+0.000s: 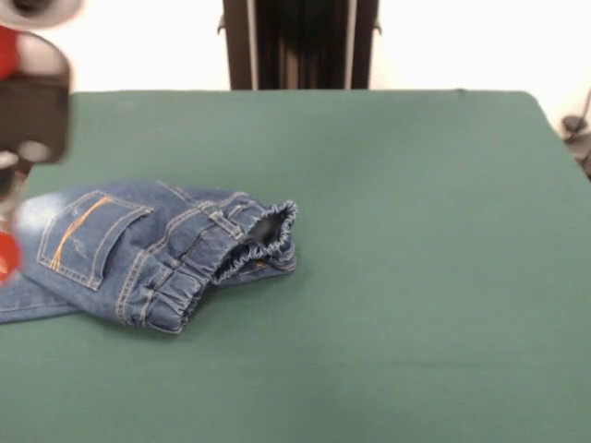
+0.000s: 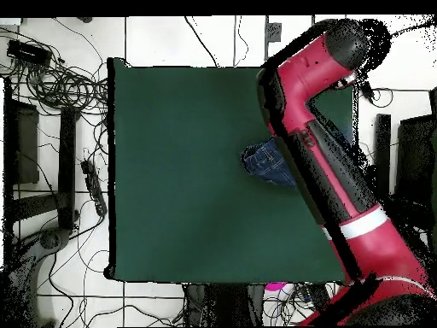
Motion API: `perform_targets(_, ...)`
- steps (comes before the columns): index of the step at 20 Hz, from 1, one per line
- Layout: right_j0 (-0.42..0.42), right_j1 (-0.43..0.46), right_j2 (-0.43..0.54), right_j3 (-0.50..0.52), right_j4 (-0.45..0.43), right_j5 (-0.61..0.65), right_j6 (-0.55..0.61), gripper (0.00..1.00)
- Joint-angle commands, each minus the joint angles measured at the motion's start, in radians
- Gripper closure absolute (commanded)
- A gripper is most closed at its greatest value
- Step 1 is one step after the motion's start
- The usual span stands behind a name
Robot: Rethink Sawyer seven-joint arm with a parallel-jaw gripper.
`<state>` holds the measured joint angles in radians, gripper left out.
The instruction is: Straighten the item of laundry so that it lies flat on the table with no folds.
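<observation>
The blue denim jeans lie bunched at the left of the green table, waistband gathered and folded over towards the middle. One orange-stitched back pocket faces up, and a leg runs off the left edge. The arm's blurred red and black end hangs over the jeans' left part at the picture's left edge. The gripper cannot be made out there. In the overhead view the red arm covers most of the jeans; only the waistband end shows on the table.
The robot's black pedestal stands at the table's far side. In the overhead view, cables and equipment lie on the floor left of the table. The green cloth stretches wide beside the jeans.
</observation>
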<state>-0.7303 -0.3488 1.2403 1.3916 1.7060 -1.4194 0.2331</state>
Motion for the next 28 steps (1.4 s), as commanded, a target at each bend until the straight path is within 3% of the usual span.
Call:
perform_targets(1, 0.113, 0.068, -0.099, 0.023, 0.05, 0.047, 0.499, 1.0)
perform_targets(8, 0.159, 0.124, -0.134, -0.047, -0.028, 0.077, 0.49, 1.0)
perform_targets(11, 0.166, 0.158, -0.144, -0.068, -0.067, 0.123, 0.538, 1.0)
perform_targets(15, 0.14, 0.168, -0.108, -0.048, -0.035, 0.143, 0.559, 1.0)
perform_targets(21, 0.036, 0.079, -0.052, 0.151, 0.133, 0.143, 0.64, 1.0)
perform_targets(26, -0.013, 0.054, -0.104, 0.288, 0.13, 0.228, 0.718, 1.0)
perform_targets(28, -0.044, 0.018, -0.101, 0.354, 0.169, 0.227, 0.719, 1.0)
